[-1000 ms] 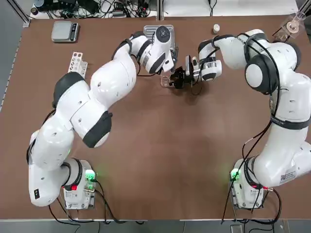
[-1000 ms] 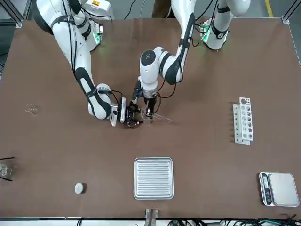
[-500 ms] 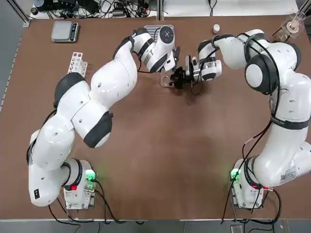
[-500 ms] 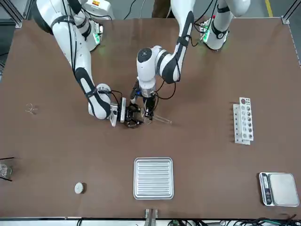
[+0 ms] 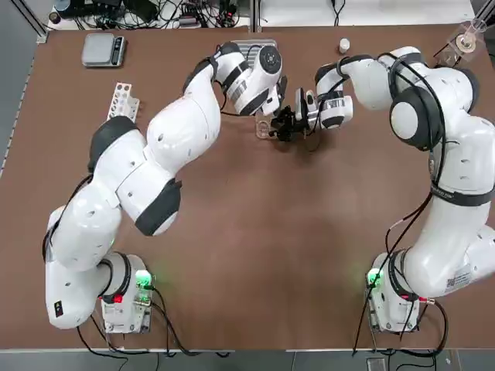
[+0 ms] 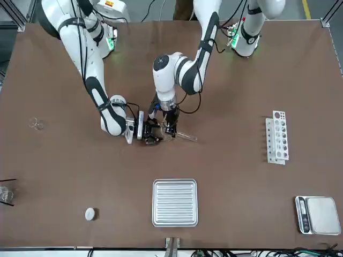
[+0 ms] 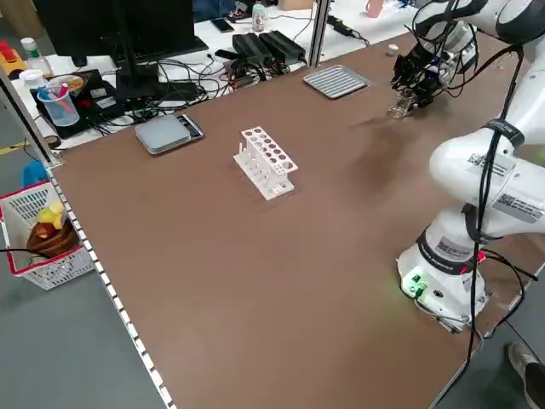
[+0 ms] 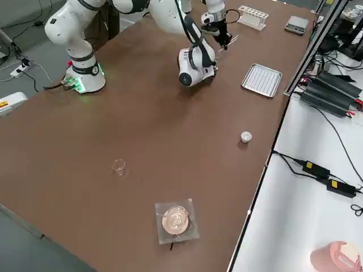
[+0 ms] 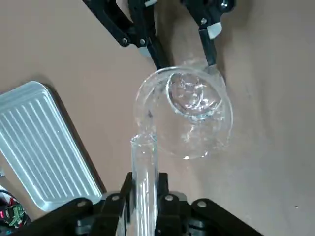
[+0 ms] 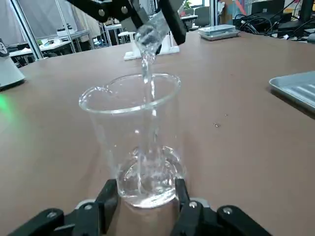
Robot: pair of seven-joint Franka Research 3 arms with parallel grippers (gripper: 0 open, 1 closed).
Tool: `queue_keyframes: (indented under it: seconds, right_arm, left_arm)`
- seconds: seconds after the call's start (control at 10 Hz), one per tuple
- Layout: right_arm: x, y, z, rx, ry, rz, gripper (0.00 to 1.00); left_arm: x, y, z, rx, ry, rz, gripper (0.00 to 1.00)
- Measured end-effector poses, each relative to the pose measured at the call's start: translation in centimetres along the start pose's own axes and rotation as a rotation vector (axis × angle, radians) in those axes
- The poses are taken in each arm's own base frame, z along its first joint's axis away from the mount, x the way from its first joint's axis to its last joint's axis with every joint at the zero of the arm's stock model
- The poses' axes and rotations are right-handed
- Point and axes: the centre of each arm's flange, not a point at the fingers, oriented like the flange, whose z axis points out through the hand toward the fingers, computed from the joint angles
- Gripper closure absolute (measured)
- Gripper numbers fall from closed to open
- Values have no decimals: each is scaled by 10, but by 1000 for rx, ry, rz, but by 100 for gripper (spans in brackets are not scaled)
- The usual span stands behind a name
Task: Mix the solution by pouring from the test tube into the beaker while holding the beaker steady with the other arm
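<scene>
Glass on glass: the test tube (image 9: 143, 169) is tipped with its mouth at the beaker (image 9: 189, 112) rim, right by the spout, and a thin stream is running down inside the beaker in the right wrist view. Pour is underway; some liquid is already pooled at the bottom.

Left gripper (image 9: 142, 184) has its fingers clamped narrow on the tube's upper part, near its mouth. Right gripper (image 10: 142, 196) has its fingers pinched on the beaker base, holding it upright on the brown desk (image 5: 255, 255), far-centre, well behind the ribbed metal tray (image 6: 174, 202) as the front view shows it.

How much is left in the tube: hard to tell, the glass is clear and the wrist view foreshortens it, probably not much.

To do this step well:
- Keep the right arm frozen. Any twitch at the base moves the rim off the stream.
- Keep the tube lip over the rim's inner side, not out past the spout, or it dribbles down the outside wall onto the desk.
- Increase tilt slowly, by wrist roll alone, with no translation; a fast tip will make it splash.
- Don't press the tube on the rim; that levers the beaker against the right fingers.
- Hold the tilt until dripping stops before righting.

Tube rack (image 5: 122, 100) and scale (image 5: 104, 49) sit well clear.
</scene>
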Motion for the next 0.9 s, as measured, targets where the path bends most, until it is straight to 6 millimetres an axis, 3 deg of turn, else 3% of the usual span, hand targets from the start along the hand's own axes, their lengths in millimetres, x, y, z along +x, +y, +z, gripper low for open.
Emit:
queue_keyframes:
  seconds: [0.4, 0.9]
  right_arm:
    - [0, 0, 0, 1, 0, 0, 45]
    - [0, 0, 0, 1, 0, 0, 45]
  left_arm:
    - [15, 11, 3, 11, -35, 61, 78]
    - [13, 12, 1, 21, -135, 121, 78]
